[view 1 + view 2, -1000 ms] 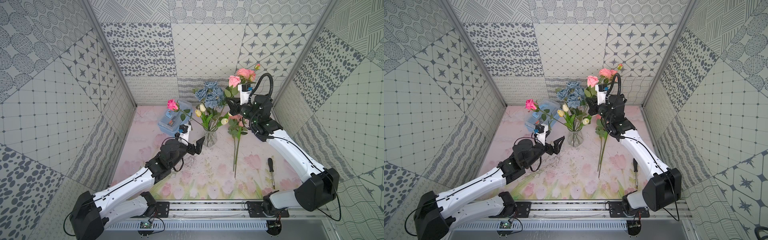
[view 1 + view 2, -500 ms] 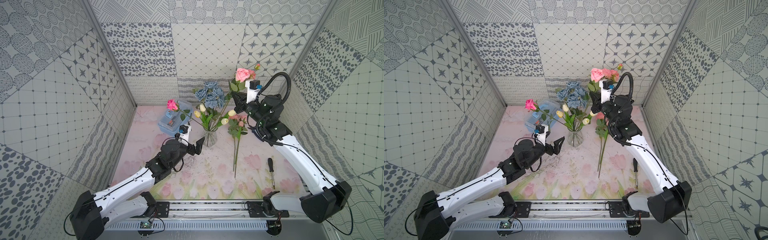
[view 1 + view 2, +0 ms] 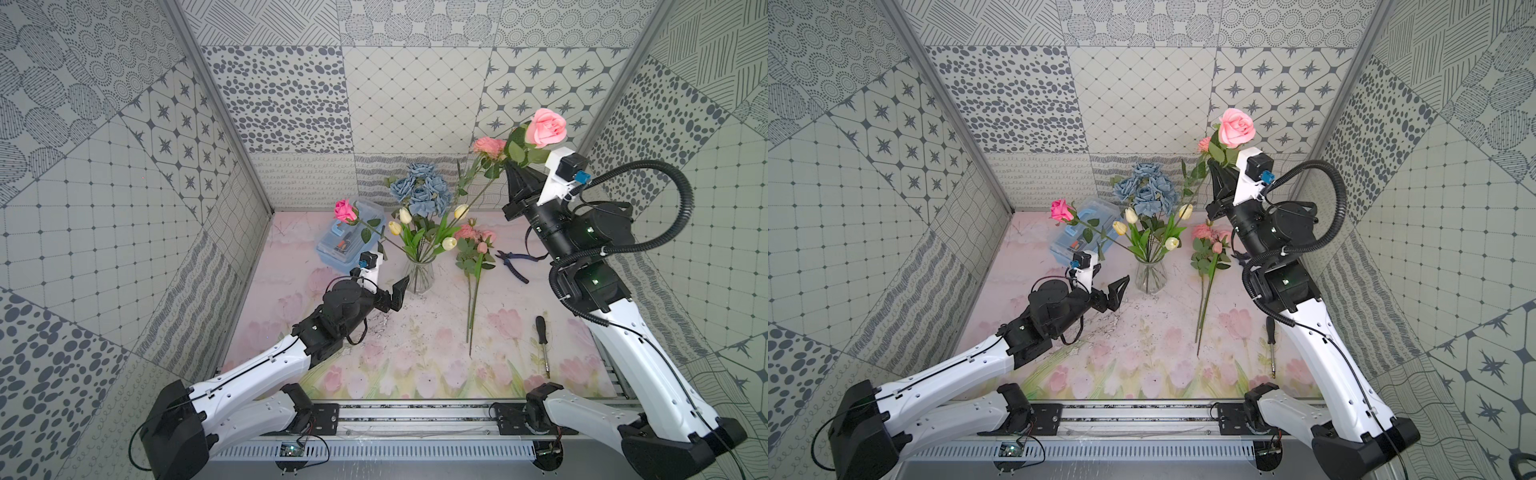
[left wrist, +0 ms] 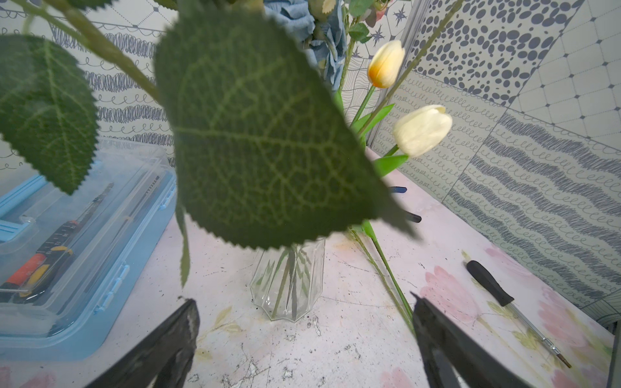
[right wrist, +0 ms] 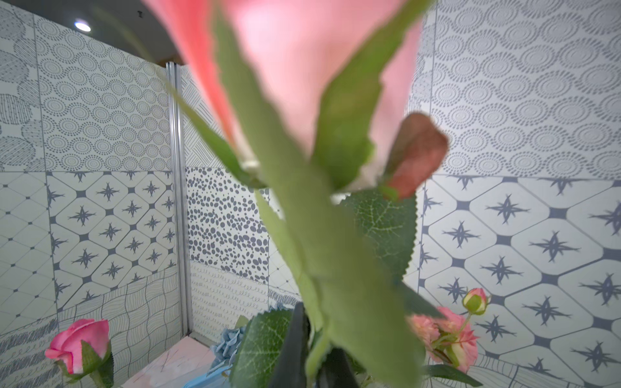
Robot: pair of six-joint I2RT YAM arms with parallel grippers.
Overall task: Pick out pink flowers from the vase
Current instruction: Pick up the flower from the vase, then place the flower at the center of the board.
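The clear ribbed vase [image 3: 419, 276] [image 3: 1150, 276] [image 4: 285, 278] stands mid-table, holding blue roses, cream tulips and pink flowers. A deep pink rose [image 3: 345, 210] [image 3: 1062, 209] [image 5: 79, 342] leans out to its left. A salmon-pink bloom [image 3: 489, 146] [image 3: 1204, 144] [image 5: 447, 336] rises on a long stem to its right. My right gripper [image 3: 512, 171] [image 3: 1214, 166] [image 5: 316, 356] is high up, shut on the stem of a soft pink rose [image 3: 545, 127] [image 3: 1236, 126] [image 5: 302, 67]. Pink flowers [image 3: 471, 235] [image 3: 1206, 232] also lie on the table. My left gripper [image 3: 392, 293] [image 3: 1111, 291] [image 4: 303, 300] stands open just left of the vase.
A pale-blue plastic box [image 3: 349, 237] [image 4: 84, 268] sits behind and left of the vase. Pliers [image 3: 513, 262] lie at the right and a screwdriver [image 3: 542, 345] [image 4: 490, 282] sits nearer the front. Blue roses [image 3: 424, 189] and cream tulips [image 3: 449, 243] fill the vase. Patterned walls close three sides.
My right gripper has risen and swung to the right, carrying the soft pink rose higher and away from the bouquet. The left arm has stayed still.
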